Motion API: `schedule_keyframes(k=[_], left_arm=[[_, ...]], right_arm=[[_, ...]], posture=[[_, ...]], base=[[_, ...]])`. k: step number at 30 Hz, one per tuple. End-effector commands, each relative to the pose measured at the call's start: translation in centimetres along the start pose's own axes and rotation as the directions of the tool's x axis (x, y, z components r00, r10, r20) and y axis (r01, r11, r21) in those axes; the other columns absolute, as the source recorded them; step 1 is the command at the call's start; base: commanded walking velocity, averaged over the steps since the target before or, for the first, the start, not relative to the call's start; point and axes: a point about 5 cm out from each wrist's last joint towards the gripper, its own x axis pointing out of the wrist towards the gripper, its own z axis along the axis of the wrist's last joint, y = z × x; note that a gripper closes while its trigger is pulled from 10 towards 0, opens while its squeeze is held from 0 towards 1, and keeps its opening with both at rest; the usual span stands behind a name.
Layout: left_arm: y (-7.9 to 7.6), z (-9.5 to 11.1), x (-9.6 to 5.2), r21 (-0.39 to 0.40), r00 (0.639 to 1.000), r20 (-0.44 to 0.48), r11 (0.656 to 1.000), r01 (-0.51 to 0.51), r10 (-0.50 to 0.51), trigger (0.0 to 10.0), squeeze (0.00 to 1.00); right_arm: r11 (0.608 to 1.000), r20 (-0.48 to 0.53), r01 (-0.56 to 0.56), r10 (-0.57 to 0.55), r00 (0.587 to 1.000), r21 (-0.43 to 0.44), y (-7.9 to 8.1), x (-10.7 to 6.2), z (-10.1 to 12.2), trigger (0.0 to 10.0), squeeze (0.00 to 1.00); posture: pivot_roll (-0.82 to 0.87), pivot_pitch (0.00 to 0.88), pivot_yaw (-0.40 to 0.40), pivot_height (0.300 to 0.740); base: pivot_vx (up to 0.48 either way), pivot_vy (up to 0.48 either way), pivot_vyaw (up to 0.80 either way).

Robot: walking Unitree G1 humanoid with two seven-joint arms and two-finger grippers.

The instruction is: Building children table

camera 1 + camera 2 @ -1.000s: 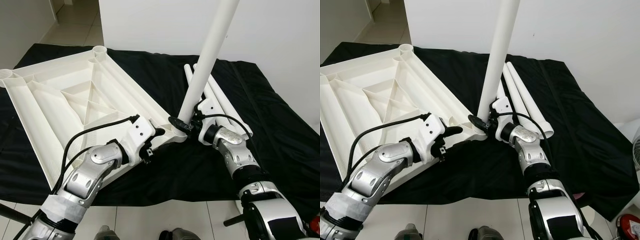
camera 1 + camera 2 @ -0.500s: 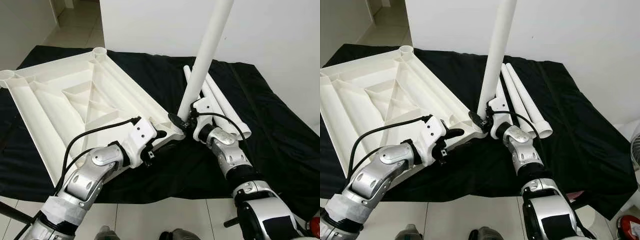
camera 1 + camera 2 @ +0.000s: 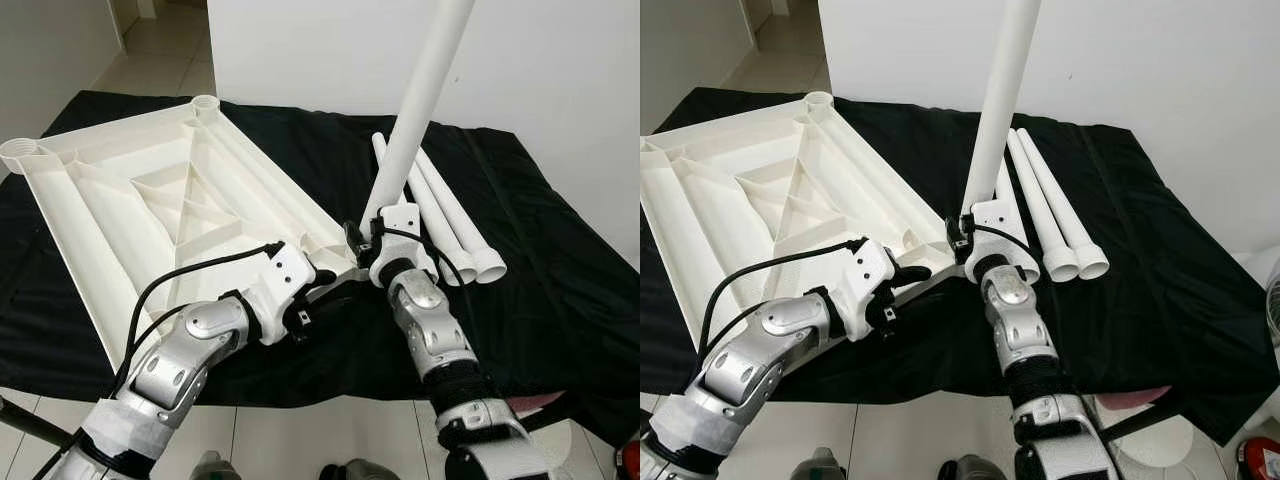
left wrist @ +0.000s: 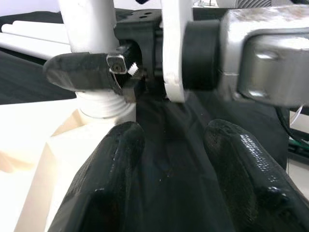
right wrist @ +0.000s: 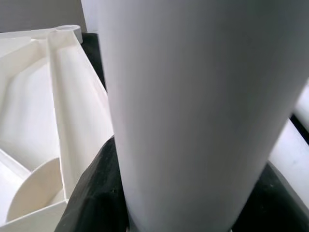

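The upright white table leg (image 3: 415, 105) was found clamped by the right gripper (image 3: 358, 238) at the inverted tabletop (image 3: 150, 210) corner socket, at 5 o'clock. The left gripper (image 4: 164, 159) was held spread just beside it.

A white leg (image 5: 193, 111) stands close before the lens, black fingers (image 5: 94, 193) on both sides, apparently gripping it; ribbed tabletop (image 5: 43, 106) toward nine o'clock.
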Motion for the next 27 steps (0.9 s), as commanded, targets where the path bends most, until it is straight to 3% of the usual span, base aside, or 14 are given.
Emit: schedule_keyframes(k=[1,3,4,8,13,14,15,17,19,21,22,27], left_arm=[[-0.8,0.2,0.1,-0.001,0.996,0.003,0.996,0.095,-0.095,10.0,0.00],[-0.9,0.2,0.1,-0.001,0.995,0.003,0.995,0.097,-0.097,10.0,0.00],[-0.8,0.2,0.2,-0.002,0.995,0.001,0.995,0.099,-0.099,10.0,0.00],[-0.7,0.3,0.3,-0.002,0.995,0.003,0.995,0.099,-0.099,10.0,0.00],[-0.7,0.3,0.2,-0.002,0.995,0.004,0.995,0.096,-0.096,10.0,0.00],[-0.7,0.3,0.2,-0.003,0.995,0.005,0.995,0.096,-0.096,10.0,0.00],[-0.8,0.3,0.2,-0.003,0.995,0.004,0.995,0.096,-0.096,10.0,0.00],[-0.8,0.2,0.1,-0.003,0.995,0.002,0.995,0.096,-0.096,10.0,0.00],[-0.8,0.2,0.1,-0.003,0.995,0.002,0.995,0.096,-0.096,10.0,0.00],[-0.7,0.2,0.0,-0.003,0.995,-0.001,0.995,0.095,-0.095,10.0,0.00],[-0.7,0.2,0.0,-0.003,0.995,-0.001,0.995,0.095,-0.095,10.0,0.00],[-0.7,0.3,0.1,0.000,0.995,-0.001,0.995,0.099,-0.099,10.0,0.00]], right_arm=[[1.000,-0.022,-0.006,0.006,1.000,0.006,0.4,-0.9,-0.6,10.0,0.00],[1.000,-0.011,-0.011,0.011,1.000,0.004,0.4,-1.0,-0.4,10.0,0.00],[1.000,-0.008,-0.009,0.009,1.000,0.018,0.2,-1.1,-0.2,10.0,1.00],[0.999,0.040,-0.030,0.029,0.999,0.035,-0.8,-1.3,0.8,10.0,1.00],[0.999,0.040,-0.031,0.032,0.999,-0.011,-2.6,-1.5,1.0,10.0,1.00],[0.999,0.035,-0.048,0.048,0.998,-0.023,-2.9,-1.6,0.9,10.0,0.67],[0.996,0.032,-0.076,0.077,0.997,-0.047,-3.4,-1.7,0.8,10.0,0.00],[0.986,0.024,-0.136,0.139,0.990,-0.099,-4.1,-1.9,0.8,10.0,0.00],[0.986,0.024,-0.136,0.139,0.990,-0.099,-4.1,-1.9,0.8,10.0,0.00],[0.962,0.009,-0.237,0.240,0.971,-0.136,-4.7,-1.7,1.0,10.0,0.00],[0.962,0.009,-0.237,0.240,0.971,-0.136,-4.7,-1.7,1.0,10.0,0.00],[0.893,-0.050,-0.420,0.418,0.907,-0.162,-4.7,-1.2,0.7,10.0,0.00]], posture=[[0.09,0.000,-0.091,0.740],[0.09,0.000,-0.091,0.740],[0.09,0.000,-0.091,0.740],[0.09,0.000,-0.093,0.740],[0.09,0.000,-0.093,0.740],[0.09,0.000,-0.096,0.740],[0.09,0.000,-0.095,0.740],[0.09,0.000,-0.096,0.740],[0.09,0.000,-0.096,0.740],[0.10,0.000,-0.094,0.740],[0.10,0.000,-0.094,0.740],[0.10,0.000,-0.092,0.740]], base=[[0.000,0.000,0.00],[0.000,0.000,0.00],[0.000,0.000,0.00],[0.000,0.000,0.00],[0.000,0.000,0.00],[0.000,0.000,0.00],[0.000,0.000,0.00],[0.000,0.000,0.00],[0.000,0.000,0.00],[0.000,0.000,0.00],[0.000,0.000,0.00],[0.000,0.000,0.00]])
